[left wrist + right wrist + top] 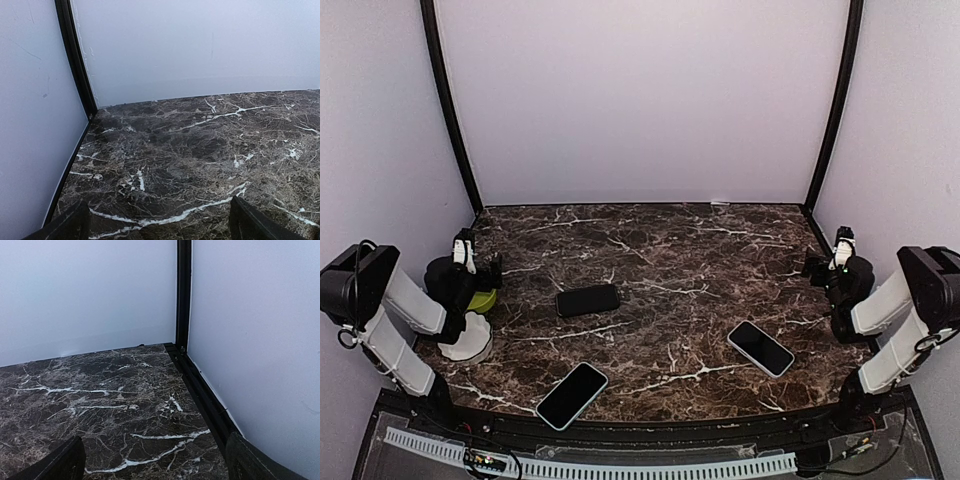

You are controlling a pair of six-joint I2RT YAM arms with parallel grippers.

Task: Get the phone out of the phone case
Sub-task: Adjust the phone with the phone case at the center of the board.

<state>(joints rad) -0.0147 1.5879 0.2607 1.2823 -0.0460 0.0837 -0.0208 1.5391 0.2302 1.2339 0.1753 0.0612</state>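
Three phones lie flat on the dark marble table in the top view. A black one (588,300) sits left of centre. A phone with a pale rim (572,395) lies near the front edge, and another pale-rimmed phone (761,348) lies front right. I cannot tell which rim is the phone case. My left gripper (470,262) hovers at the far left, well apart from them, open and empty (160,225). My right gripper (832,262) is by the right wall, open and empty (155,460). Neither wrist view shows a phone.
A green bowl and a separate white round dish sit under the left arm. White walls with black corner posts (450,105) enclose the table. A black rail (205,400) runs along the right wall.
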